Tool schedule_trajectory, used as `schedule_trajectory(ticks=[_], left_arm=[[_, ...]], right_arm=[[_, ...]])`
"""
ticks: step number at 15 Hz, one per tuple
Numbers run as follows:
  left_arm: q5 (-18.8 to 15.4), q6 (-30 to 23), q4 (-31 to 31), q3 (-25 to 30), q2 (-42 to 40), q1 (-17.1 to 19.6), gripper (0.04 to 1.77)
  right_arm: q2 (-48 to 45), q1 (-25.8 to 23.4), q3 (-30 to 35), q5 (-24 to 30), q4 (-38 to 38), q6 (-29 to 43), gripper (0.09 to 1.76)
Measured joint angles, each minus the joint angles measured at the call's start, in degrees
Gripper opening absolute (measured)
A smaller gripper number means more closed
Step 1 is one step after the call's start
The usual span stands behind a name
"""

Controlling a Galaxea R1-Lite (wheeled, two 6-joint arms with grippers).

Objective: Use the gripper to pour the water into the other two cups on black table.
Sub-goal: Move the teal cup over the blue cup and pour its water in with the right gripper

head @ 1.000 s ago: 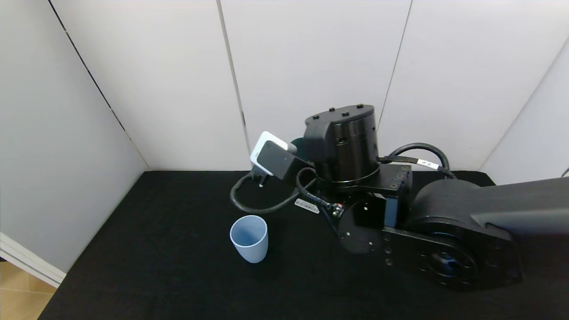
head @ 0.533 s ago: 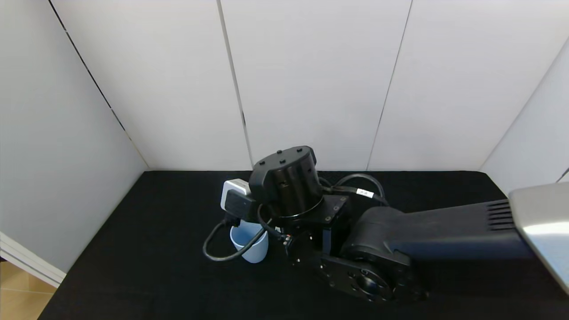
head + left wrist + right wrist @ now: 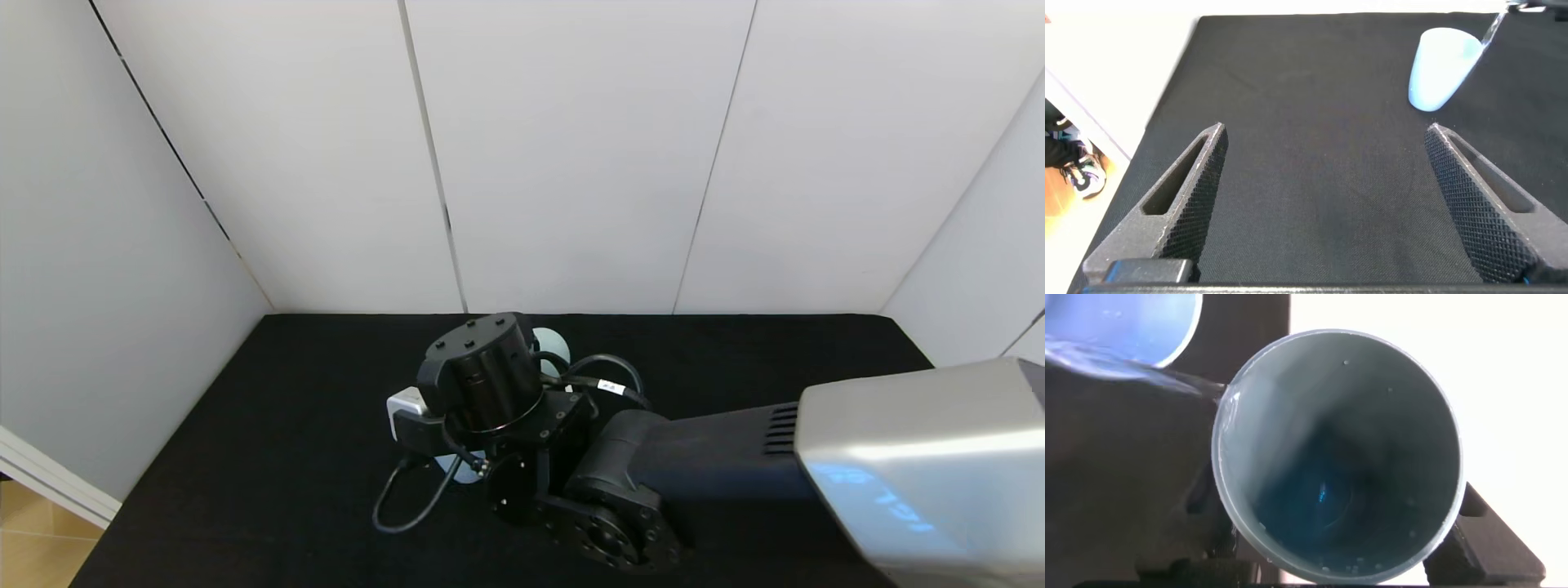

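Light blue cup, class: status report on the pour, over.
Right tool shut on teal cup, tipped; water streaming into light blue cup. Left tool open, idle over black table. Nothing in the way.

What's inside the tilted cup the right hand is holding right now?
A shallow pool of water remains at the bottom of the cup, with droplets on its wall; a thin stream runs off the rim into the light blue cup. That cup's bottom is in view.

No lettering can be read: a small white tag (image 3: 606, 384) on the right arm's cable (image 3: 600, 363) carries marks too small to make out.
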Motion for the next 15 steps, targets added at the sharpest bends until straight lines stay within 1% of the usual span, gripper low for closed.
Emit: schedule_trajectory(ticks=[4,6,9,15], left_arm=[[0.0,0.0,0.0,0.0,0.0,0.0,1.72],[0.0,0.0,0.0,0.0,0.0,0.0,1.72],[-0.02,0.0,0.0,0.0,0.0,0.0,1.72],[0.0,0.0,0.0,0.0,0.0,0.0,1.72]], right_arm=[[4.02,-0.09,-7.81,-0.26,0.05,-9.23,1.21],[5.74,0.11,-10.19,-1.16,-0.06,-11.52,1.21],[7.08,0.29,-11.41,-1.27,-0.09,-14.08,1.21],[7.58,0.05,-11.63,-1.27,-0.17,-19.26,1.2]])
